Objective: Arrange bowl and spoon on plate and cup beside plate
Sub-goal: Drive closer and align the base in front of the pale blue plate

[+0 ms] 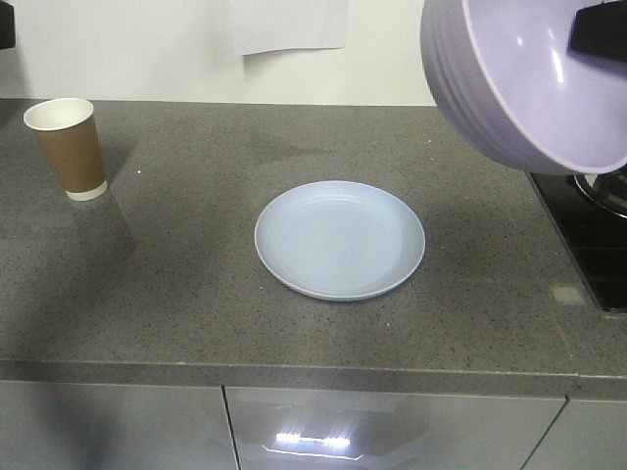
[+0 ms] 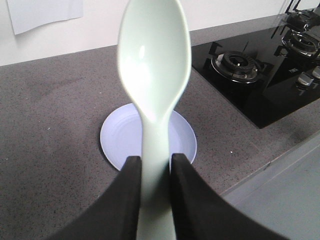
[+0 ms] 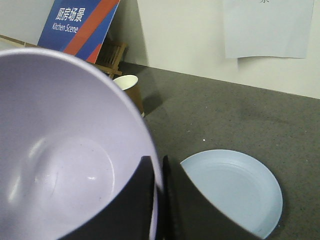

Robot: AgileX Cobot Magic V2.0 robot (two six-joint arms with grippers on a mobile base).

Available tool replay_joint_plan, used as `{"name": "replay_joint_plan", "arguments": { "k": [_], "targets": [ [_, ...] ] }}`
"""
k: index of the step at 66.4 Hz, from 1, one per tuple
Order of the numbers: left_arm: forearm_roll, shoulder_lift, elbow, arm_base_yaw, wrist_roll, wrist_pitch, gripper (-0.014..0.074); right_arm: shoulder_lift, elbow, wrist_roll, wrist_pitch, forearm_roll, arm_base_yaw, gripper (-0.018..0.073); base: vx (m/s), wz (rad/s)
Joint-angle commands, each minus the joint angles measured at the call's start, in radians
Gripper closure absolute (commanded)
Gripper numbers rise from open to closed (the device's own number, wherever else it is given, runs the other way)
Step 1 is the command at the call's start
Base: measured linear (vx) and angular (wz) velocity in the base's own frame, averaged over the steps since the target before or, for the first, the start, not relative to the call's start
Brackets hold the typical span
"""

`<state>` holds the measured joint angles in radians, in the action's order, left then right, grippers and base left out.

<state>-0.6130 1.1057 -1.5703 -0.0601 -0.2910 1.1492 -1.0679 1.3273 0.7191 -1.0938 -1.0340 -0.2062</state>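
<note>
Plate: the round pale blue-lilac plate [image 1: 340, 240] lies flat on the speckled grey stone counter [image 1: 196, 294].
Bowl: up in the air goes the small round lavender-purple plastic bowl [image 1: 529, 78]. It is tilted with its mouth open to the front camera, above and to the right of the plate and not touching it.
Right gripper: the right gripper [image 3: 157, 161] is clamped on the bowl's rim, one black finger inside the wall and one outside.
Spoon: the short pale mint-green plastic spoon [image 2: 155, 75] is aloft too, over the counter. The plate shows below, behind its handle.
Left gripper: the left gripper [image 2: 155, 162] is pinched tight on the spoon's flat handle, a finger on each side.
Cup: the tall brown paper cup with a white rim [image 1: 67, 147] stands upright on the counter, well apart from the plate, off to its left and further back.
Hob: the black glass gas hob [image 2: 250, 85] sits in the counter to the right of the plate.
</note>
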Motion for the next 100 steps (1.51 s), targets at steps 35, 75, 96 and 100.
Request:
{"name": "replay_joint_plan", "arguments": {
  "k": [35, 75, 96, 100],
  "targets": [
    [-0.045, -0.014, -0.023, -0.006, 0.001, -0.056, 0.0603, 0.014, 0.027, 0.008, 0.037, -0.060, 0.000, 0.0565, 0.05, 0.01],
    [-0.045, -0.014, -0.023, -0.006, 0.001, -0.056, 0.0603, 0.014, 0.027, 0.008, 0.037, -0.060, 0.000, 0.0565, 0.05, 0.01],
    [-0.045, -0.014, -0.023, -0.006, 0.001, -0.056, 0.0603, 0.014, 0.027, 0.008, 0.037, -0.060, 0.000, 0.0565, 0.04, 0.01],
    [-0.045, -0.014, -0.023, -0.006, 0.001, -0.056, 0.0603, 0.014, 0.027, 0.008, 0.037, -0.060, 0.000, 0.0565, 0.04, 0.01]
  ]
}}
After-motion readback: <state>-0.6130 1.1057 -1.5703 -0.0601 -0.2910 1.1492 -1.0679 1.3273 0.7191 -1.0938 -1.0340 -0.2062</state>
